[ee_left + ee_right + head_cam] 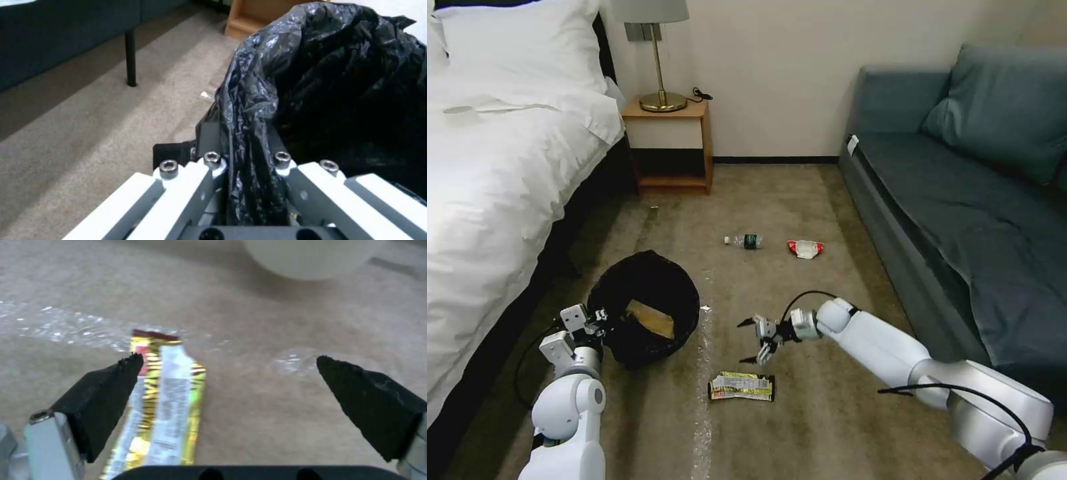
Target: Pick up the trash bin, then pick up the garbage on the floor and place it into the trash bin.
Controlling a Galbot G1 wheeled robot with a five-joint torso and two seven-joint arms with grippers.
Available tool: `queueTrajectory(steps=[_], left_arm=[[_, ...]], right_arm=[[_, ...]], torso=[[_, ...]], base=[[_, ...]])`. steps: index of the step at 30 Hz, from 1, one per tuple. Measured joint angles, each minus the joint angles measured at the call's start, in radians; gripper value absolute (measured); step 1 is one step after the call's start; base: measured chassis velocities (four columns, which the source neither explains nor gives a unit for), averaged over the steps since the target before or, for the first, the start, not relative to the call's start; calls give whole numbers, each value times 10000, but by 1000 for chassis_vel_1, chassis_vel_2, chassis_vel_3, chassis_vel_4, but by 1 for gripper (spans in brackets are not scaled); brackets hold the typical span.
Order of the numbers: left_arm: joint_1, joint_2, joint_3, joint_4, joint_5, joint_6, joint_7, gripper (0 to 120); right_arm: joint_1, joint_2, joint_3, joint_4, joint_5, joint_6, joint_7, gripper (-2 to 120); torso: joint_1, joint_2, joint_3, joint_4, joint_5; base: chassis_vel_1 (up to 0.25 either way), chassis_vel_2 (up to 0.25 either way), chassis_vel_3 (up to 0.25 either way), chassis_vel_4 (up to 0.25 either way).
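Nearest the robot on the carpet lies the yellow snack wrapper, flat, with its long side across the head view. Just above and beyond it hangs the right gripper, its two black fingers spread wide and holding nothing. In the right wrist view the wrapper sits under one finger, off to the side of the gap, and apart from the pads. A strip of clear shiny tape runs along the floor beside the wrapper's end.

To the left, the left gripper is clamped on the near rim of the trash bin. The left wrist view shows the fingers pinched on a fold of the crinkly black liner at the rim. The bin is held up off the floor close beside the bed, and a piece of crumpled tan paper lies inside it against the liner.

Farther out, in the middle of the carpet, a clear bottle with a dark label lies on its side. Near it to the right, but apart, is a crumpled red-and-white wrapper. The grey sofa runs along the right. Against the far wall stands a wooden nightstand with a brass lamp on top.
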Motion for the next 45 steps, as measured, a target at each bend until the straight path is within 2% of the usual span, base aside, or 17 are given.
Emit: queueTrajectory(steps=[8,17,35,45], left_arm=[[66,-33,-13,47,53,-12,-8,4],[154,-223,70,-198,65,-14,-14,4],[191,-204,150,-250,70,-5,22,4],[204,-261,225,-227,165,-23,43,4]], right_arm=[[-551,40,148,-22,-233,141,21,100],[-1002,166,452,-233,-501,273,21,100],[-1418,630,1727,-1701,-1364,919,-53,100],[-1507,1079,1874,-2204,-1559,1063,-11,100]], torso=[[0,0,-1,1,-2],[0,0,0,-1,1],[0,0,0,0,-1],[0,0,0,1,0]], base=[[0,0,0,0],[0,0,0,0],[0,0,0,0],[0,0,0,0]])
